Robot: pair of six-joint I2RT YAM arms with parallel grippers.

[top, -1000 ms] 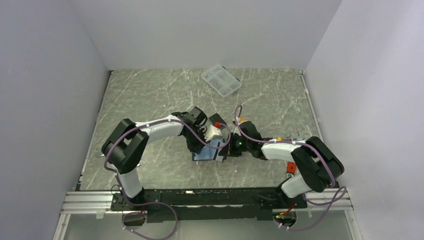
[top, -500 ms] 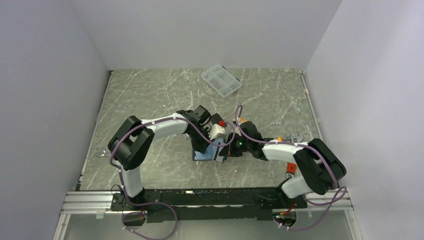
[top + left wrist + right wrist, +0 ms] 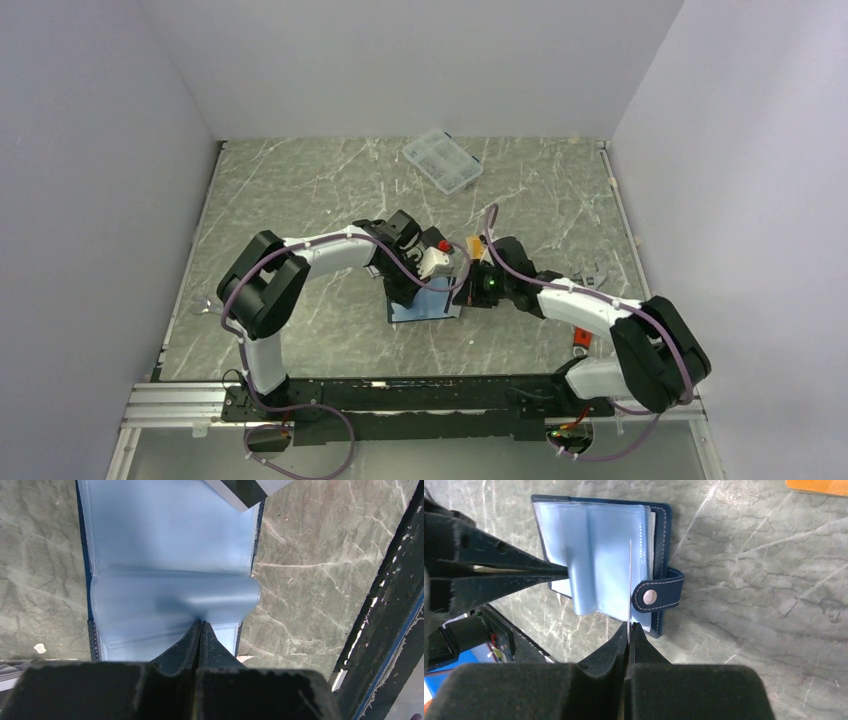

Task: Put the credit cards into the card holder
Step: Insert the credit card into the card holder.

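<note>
The left gripper (image 3: 201,626) is pinched tight on one light-blue plastic sleeve of the navy-blue folding card holder (image 3: 609,545), lifting it just ahead of its tips, I'd say to keep a pocket open. The right gripper (image 3: 629,627) is clamped on a thin pale credit card (image 3: 629,580), which stands edge-on out from its tips over the opened holder. The holder's snap tab lies unfastened just beside. An orange-gold card (image 3: 819,485) lies well beyond on the grey marbled table (image 3: 749,605).

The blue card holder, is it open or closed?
Open. The card holder lies spread, its light-blue sleeves showing and its snap tab unfastened.
</note>
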